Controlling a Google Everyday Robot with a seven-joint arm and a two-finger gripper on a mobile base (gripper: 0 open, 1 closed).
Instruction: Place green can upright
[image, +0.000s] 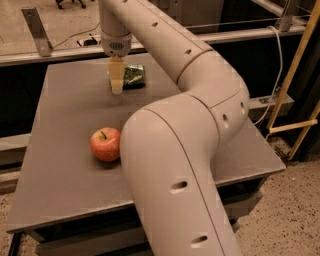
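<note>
The green can (134, 75) lies on its side near the far edge of the grey table (65, 190), dark green with pale mottled print. My gripper (116, 88) hangs from the arm's wrist (116, 45) and points down at the table just left of the can, close beside it. The gripper partly covers the can's left end. I cannot tell whether it touches the can.
A red apple (105, 144) sits on the table's near-left part, right next to my big arm link (170, 170), which covers the table's middle and right. A metal rail (60, 52) runs behind the table. A yellow frame (300, 90) stands at right.
</note>
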